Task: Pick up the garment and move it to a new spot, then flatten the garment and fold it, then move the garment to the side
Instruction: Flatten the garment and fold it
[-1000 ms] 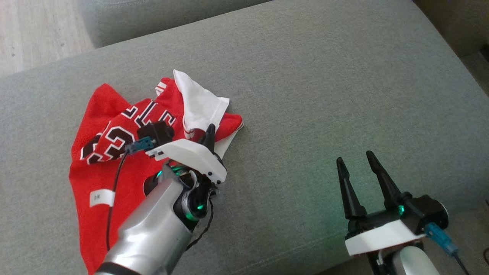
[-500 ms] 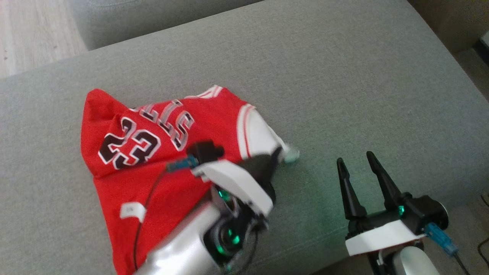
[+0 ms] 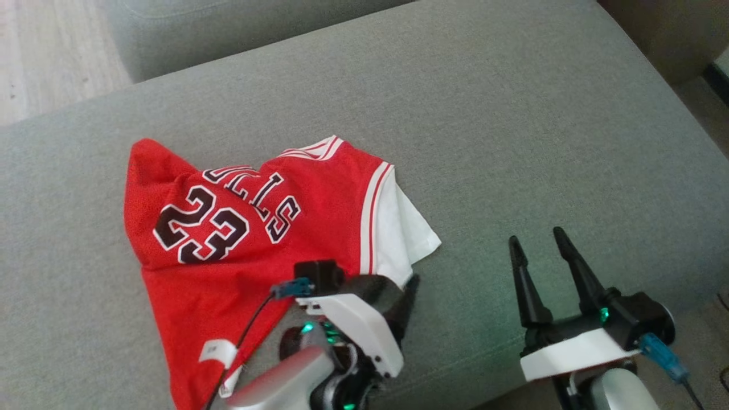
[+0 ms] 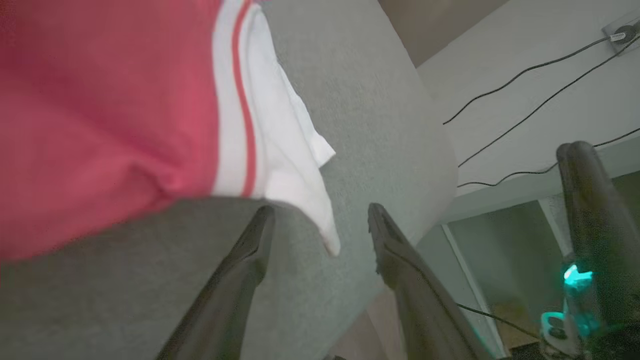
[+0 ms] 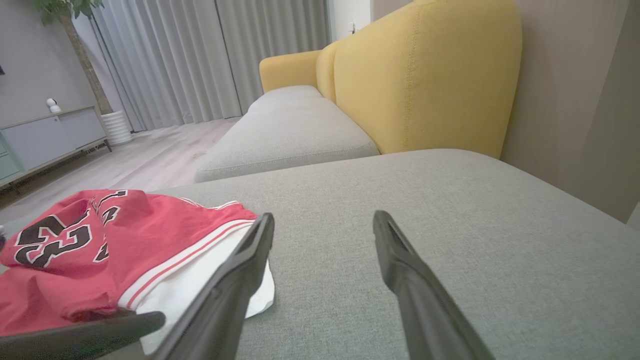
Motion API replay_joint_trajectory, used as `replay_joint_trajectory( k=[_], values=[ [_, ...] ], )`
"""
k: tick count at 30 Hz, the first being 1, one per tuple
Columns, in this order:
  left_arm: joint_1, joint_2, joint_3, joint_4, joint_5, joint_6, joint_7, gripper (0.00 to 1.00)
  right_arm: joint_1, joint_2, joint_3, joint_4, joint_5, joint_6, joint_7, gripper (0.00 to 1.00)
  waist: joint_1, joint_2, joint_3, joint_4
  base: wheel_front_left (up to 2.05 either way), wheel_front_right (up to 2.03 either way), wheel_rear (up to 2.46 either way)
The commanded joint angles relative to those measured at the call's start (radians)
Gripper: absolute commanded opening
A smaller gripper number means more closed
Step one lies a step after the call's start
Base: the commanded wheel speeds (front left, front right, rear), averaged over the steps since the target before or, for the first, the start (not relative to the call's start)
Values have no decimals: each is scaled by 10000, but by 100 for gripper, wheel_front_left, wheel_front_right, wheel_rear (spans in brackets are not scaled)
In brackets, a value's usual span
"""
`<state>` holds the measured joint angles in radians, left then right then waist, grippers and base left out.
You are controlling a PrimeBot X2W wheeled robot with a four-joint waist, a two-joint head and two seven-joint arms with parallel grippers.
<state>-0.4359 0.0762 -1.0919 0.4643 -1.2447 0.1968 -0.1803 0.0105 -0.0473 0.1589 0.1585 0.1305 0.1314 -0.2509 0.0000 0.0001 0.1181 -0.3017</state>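
Note:
A red jersey (image 3: 239,228) with "23" in black and a white lining flap (image 3: 407,233) lies partly spread on the grey sofa cushion (image 3: 512,114). My left gripper (image 3: 407,285) sits just in front of the flap, near the cushion's front edge. In the left wrist view the left gripper (image 4: 321,209) is open, and the flap's white corner (image 4: 300,170) reaches down between the fingertips without being held. My right gripper (image 3: 536,237) stands open to the right of the jersey, apart from it. In the right wrist view the right gripper (image 5: 324,216) holds nothing, with the jersey (image 5: 100,240) to its left.
A second grey cushion (image 3: 228,28) lies behind, with wooden floor (image 3: 45,57) at the far left. A yellow backrest (image 5: 425,75) rises along the cushion's right side. Bare cushion stretches to the right of and beyond the jersey. Cables (image 4: 525,100) run along a pale wall.
My left gripper pulled the bunched jersey's white-edged side rightward, spreading it so the lettering shows, then let go and drew back toward the front edge. The right gripper held still.

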Motion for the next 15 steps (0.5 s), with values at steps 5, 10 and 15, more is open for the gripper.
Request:
replay_joint_trajectory(
  k=[5,10,15],
  values=[
    [-50,920,312,-975,1301,819,-718,100,-58,-30,-116,-441,-176,-7,-109,100,0,-1,-218,334,0,0,0],
    [656,1570,1521,-2516,3036,1751,-807,100,34,-30,-411,-744,-444,-7,-109,100,0,-1,-351,822,0,0,0],
    [1703,1834,3061,-3824,5031,2196,-811,100,57,-82,-660,-954,-666,-7,-109,100,0,-1,-516,1323,0,0,0]
  ],
)
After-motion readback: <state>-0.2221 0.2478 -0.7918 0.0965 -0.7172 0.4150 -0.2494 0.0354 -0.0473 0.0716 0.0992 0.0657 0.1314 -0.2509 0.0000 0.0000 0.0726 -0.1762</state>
